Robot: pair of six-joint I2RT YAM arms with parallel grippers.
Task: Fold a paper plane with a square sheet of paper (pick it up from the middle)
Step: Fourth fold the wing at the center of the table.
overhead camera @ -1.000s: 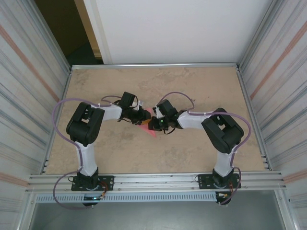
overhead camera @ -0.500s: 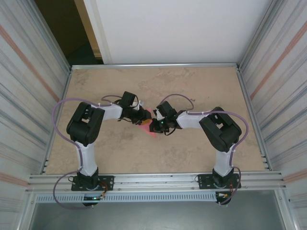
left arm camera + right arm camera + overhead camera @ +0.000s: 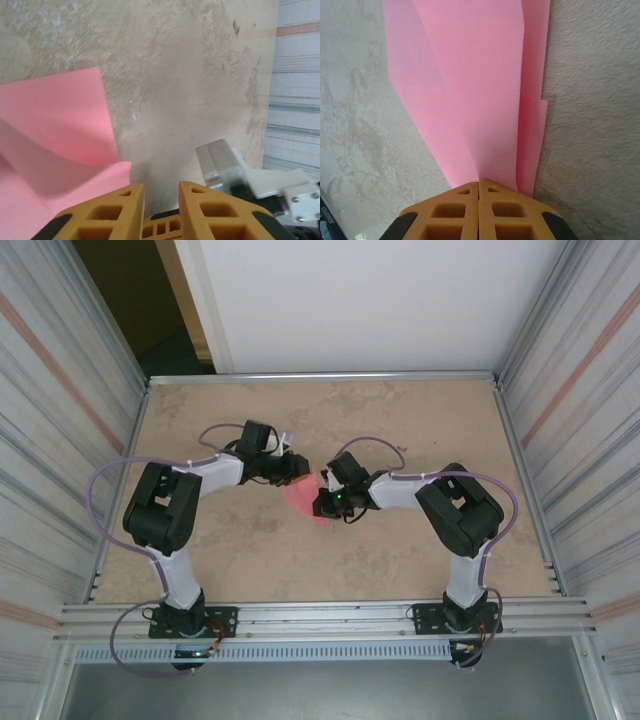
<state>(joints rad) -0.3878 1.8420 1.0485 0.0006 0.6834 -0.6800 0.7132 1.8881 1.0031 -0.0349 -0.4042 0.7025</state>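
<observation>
The left gripper (image 3: pixel 161 189) hovers low at the edge of the thin pink-red sheet of paper (image 3: pixel 470 75), jaws narrow and empty, a raised flap curling just beside one orange finger (image 3: pixel 136 215). The paper lies mid-way on the mottled beige counter (image 3: pixel 400 420), between the 2 arms. The right gripper (image 3: pixel 479 181) has its jaws closed tight, apparently pinching the sheet's near edge. For a clean crease, I judge the right should anchor the sheet while the left presses that flap flat, edges aligned before pressure. The left wrist view reveals the flap's lift; the right wrist view shows overlapping layers and a stepped right edge, which the overhead view cannot resolve.
</observation>
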